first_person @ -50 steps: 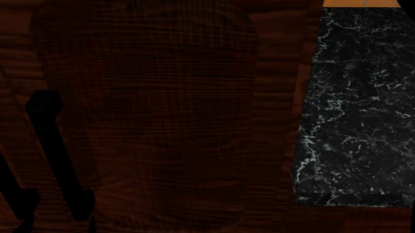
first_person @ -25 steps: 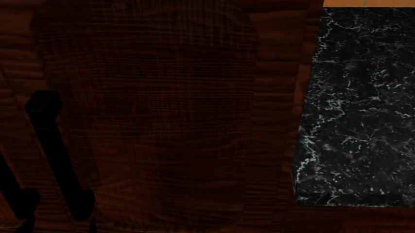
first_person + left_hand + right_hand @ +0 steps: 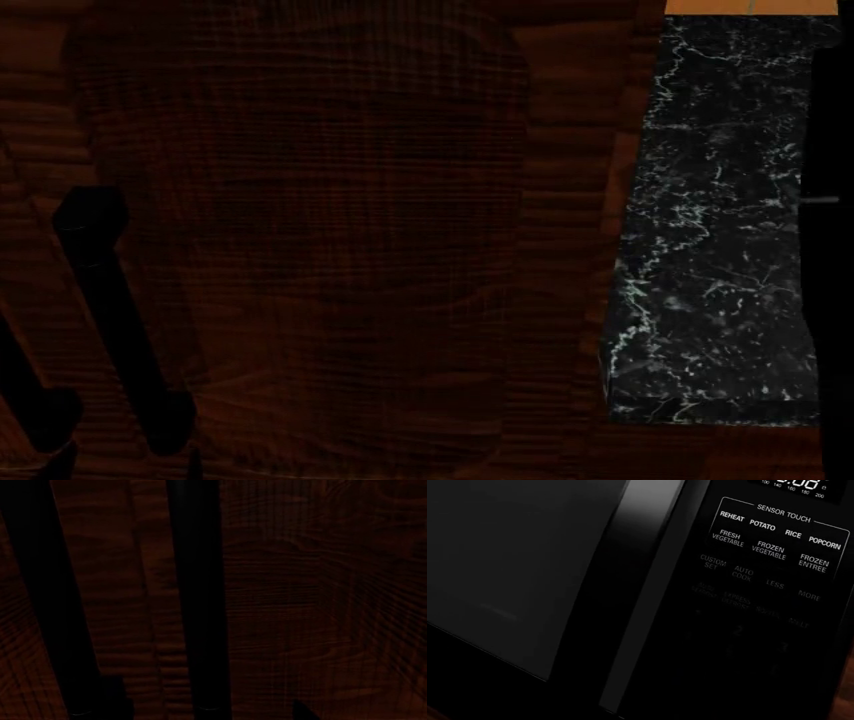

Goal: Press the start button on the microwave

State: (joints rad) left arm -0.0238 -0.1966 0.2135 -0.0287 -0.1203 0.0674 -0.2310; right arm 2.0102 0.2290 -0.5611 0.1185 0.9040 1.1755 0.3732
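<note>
The black microwave fills the right wrist view. Its door window, vertical handle and control panel face the camera at close range. I read pads marked REHEAT, POTATO, RICE and POPCORN. The lower pads are too dark to read, so I cannot pick out the start button. No fingers of my right gripper show there. A dark upright shape at the head view's right edge looks like part of my right arm. In the left wrist view only a small dark tip shows at the edge.
A dark wood cabinet front fills most of the head view, with two black bar handles at its left. They also show in the left wrist view. A black marble counter lies at the right.
A dark upright shape has come into the head view along its right edge. The cabinet, handles and counter have not shifted.
</note>
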